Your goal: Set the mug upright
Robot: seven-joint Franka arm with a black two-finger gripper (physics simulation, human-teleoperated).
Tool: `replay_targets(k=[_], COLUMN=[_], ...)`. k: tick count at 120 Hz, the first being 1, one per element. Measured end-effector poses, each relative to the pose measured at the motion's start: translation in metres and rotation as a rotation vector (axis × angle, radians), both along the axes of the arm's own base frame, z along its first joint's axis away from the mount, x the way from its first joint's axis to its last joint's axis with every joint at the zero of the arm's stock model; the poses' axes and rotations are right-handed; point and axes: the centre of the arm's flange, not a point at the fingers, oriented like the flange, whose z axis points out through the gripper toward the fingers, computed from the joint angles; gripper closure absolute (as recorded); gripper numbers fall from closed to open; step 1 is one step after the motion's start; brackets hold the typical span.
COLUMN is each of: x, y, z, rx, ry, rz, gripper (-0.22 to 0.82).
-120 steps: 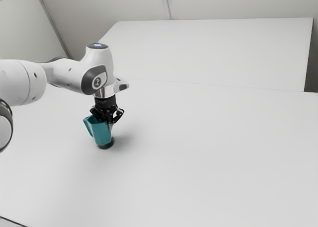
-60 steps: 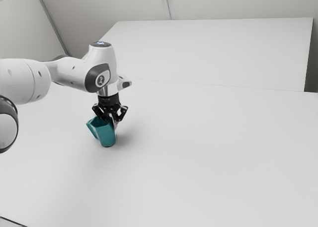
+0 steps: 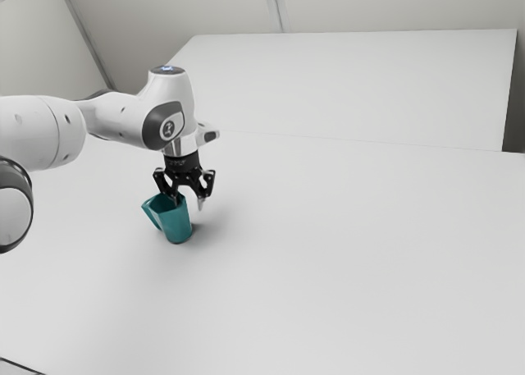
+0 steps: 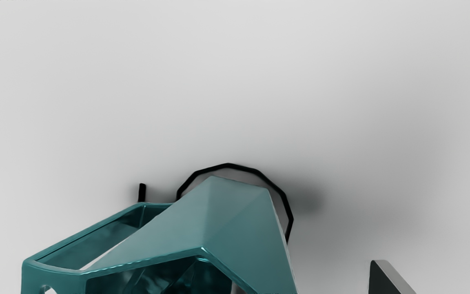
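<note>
Over the white table (image 3: 344,268), the arm (image 3: 119,121) is shifted slightly toward the exterior view's right, and the gripper (image 3: 189,203) is now spread wide, its fingers farther apart than a second ago. One fingertip is seen at the mouth of the mug (image 3: 174,222), the other well outside its wall, so release is suggested and the task is judged nearly complete. The mug is set mouth up on the table; whether its base is fully flat cannot be told. Its teal body is faceted and glossy, its angular handle (image 3: 151,215) turned toward the exterior view's left, its rim thin.
</note>
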Motion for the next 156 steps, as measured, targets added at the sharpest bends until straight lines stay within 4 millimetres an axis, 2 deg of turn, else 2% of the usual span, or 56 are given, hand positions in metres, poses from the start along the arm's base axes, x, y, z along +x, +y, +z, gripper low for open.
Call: replay_targets(k=[47,96,106,125,145,156], x=[0.005,0.016,0.016,0.013,0.001,-0.006], y=[-0.005,-0.012,-0.012,-0.011,-0.009,-0.002], z=[0.012,0.044,0.05,0.078,0.128,0.151], rx=[-0.005,-0.004,-0.004,-0.014,-0.041,-0.06], ry=[-0.018,-0.039,-0.043,-0.08,-0.152,-0.184], rz=[0.009,0.009,0.008,-0.001,-0.049,-0.078], gripper=[0.29,0.27,0.24,0.12,0.05,0.03])
